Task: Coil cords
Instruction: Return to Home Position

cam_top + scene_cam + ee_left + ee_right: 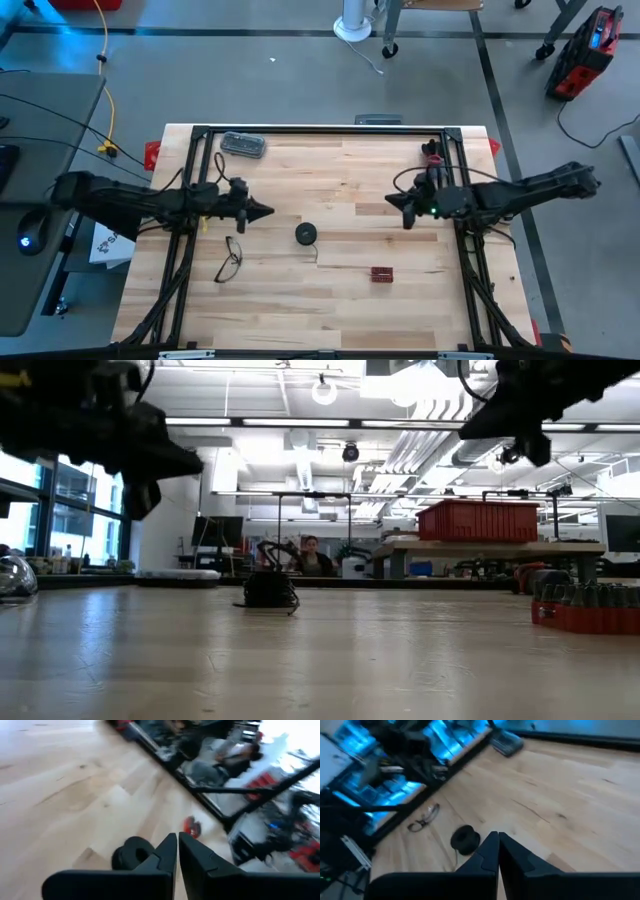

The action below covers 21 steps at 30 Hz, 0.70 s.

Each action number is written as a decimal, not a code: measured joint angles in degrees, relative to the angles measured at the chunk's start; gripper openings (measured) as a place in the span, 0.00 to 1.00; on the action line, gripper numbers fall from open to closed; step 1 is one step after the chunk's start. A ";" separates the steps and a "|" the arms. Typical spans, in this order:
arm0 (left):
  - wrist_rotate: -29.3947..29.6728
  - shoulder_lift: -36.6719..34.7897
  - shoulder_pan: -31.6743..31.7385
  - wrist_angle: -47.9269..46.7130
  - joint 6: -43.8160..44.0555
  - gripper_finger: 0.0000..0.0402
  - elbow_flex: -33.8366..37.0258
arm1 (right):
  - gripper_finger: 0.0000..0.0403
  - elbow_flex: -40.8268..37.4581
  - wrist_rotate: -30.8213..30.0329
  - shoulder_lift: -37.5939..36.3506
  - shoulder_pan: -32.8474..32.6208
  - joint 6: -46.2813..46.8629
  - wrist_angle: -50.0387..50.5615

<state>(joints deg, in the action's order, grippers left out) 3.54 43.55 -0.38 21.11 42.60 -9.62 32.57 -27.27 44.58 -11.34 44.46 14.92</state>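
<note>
The reel [306, 234], round and black, lies flat near the middle of the counter [340, 310] with the wire wound onto it. A short loose end of wire [317, 252] runs off it on the side of the red block [381, 274]. Being round, the reel has no long axis to favour either approach.

The left tool [268, 211] is raised off the counter just beside the reel, its tip pointing toward it. In the left wrist view the fingers [165, 851] are closed together and empty, with the reel [132, 855] just ahead of them.

The right tool [392, 204] faces the reel from the opposite side and is well apart from it. It too is closed on nothing, and the right wrist view shows the reel [465, 840] farther off.

The reel thus lies between the two tips, nearer the left. Coiling looks complete. A retreat would carry each tool outward, away from the reel, and the left has the smaller clearance. The eyeglasses [230, 258] lie near the left arm.
</note>
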 joint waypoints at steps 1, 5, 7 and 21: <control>-2.51 0.00 1.26 2.98 -1.05 0.03 1.81 | 0.01 -1.79 -0.08 -0.18 -0.37 -0.84 -3.68; -5.47 -0.24 3.91 6.49 -5.89 0.00 5.93 | 0.00 -8.42 -0.74 -0.33 -1.63 -3.45 -10.89; -5.30 -0.28 4.23 7.01 -9.32 0.01 6.76 | 0.00 -10.71 -0.97 -0.35 -2.35 -4.32 -13.30; 1.62 -0.25 4.20 10.46 -27.22 0.00 9.02 | 0.00 -26.61 -2.03 -0.37 -4.45 -20.89 -32.10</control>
<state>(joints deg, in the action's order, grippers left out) 5.16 43.30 3.82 31.57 15.38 -0.60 5.96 -29.30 44.21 -15.79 23.57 -17.18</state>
